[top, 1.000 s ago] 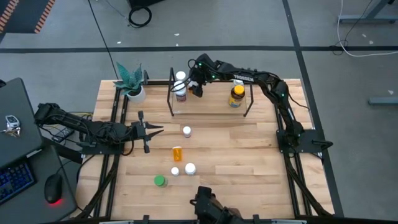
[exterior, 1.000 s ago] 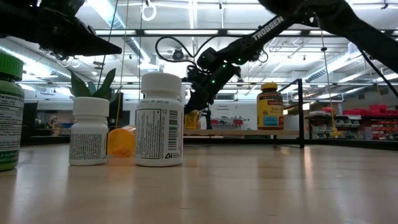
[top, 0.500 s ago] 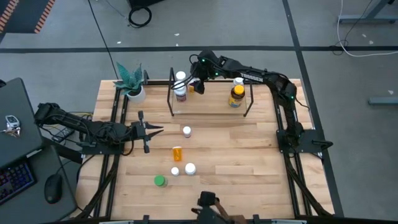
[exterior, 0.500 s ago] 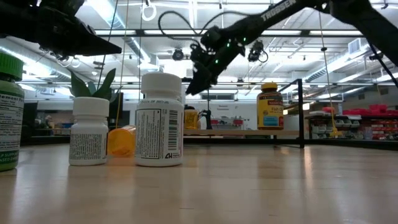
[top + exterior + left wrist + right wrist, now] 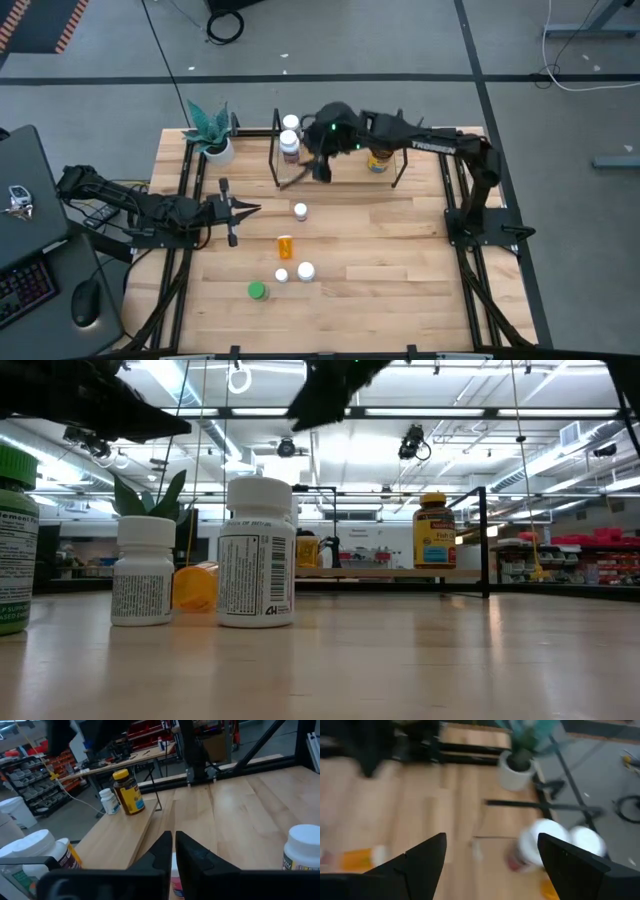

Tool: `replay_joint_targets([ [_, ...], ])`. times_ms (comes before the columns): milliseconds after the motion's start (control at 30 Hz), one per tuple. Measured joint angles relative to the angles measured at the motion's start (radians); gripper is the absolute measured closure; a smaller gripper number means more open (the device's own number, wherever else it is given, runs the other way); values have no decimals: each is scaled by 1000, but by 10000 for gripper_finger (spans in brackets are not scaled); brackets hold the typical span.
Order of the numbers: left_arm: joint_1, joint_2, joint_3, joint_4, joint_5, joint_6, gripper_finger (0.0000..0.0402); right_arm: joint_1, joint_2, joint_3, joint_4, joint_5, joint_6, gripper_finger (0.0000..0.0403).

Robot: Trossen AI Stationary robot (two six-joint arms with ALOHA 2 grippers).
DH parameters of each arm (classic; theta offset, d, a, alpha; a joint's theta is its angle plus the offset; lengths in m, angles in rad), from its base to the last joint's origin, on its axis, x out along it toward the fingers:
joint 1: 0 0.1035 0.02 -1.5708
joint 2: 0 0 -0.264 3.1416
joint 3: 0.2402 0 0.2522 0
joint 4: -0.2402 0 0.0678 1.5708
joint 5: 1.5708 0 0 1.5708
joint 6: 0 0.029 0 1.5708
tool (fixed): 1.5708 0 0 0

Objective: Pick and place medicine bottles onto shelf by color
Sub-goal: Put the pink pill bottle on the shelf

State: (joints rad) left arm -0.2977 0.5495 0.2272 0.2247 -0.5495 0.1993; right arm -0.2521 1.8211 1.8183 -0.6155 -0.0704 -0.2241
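Observation:
The shelf [image 5: 276, 155] stands at the table's far side. On it stand two white-capped bottles [image 5: 290, 140] at its left end and the amber yellow-lidded bottle [image 5: 378, 157] at its right. On the table are a white bottle [image 5: 300, 211], the orange bottle [image 5: 286, 246] lying down, two white bottles [image 5: 305, 270] and the green-capped bottle [image 5: 257, 290]. My right gripper [image 5: 319, 168] [image 5: 491, 840] hovers high over the shelf's front edge, open and holding nothing. My left gripper [image 5: 243, 209] [image 5: 174, 847] waits shut, left of the white bottle.
A white pot with a green plant [image 5: 213, 140] stands at the far left corner, beside the shelf. Black rails [image 5: 185, 215] run along both table sides. Bare wood [image 5: 400, 250] lies in the near right half of the table.
My right gripper has risen from beside the white-capped bottles at the shelf's left end and moved toward the table's near edge, out over the shelf's front. The bottles on the shelf have stayed where they were.

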Motion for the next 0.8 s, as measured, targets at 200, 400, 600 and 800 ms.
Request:
replay_joint_targets([
  [200, 0, 0, 0, 18, 0, -26, 366, 142, 14, -11, 10, 66, 46, 81],
  [400, 0, 0, 0, 11, 1, -98, 374, 261, 43, -80, 129, 170, 34, 81],
  [600, 0, 0, -1, 9, 1, -143, 374, 333, 43, -141, 230, 178, 23, 81],
  [800, 0, 0, -1, 10, 0, -170, 365, 307, 43, -270, 323, 180, 53, 81],
])
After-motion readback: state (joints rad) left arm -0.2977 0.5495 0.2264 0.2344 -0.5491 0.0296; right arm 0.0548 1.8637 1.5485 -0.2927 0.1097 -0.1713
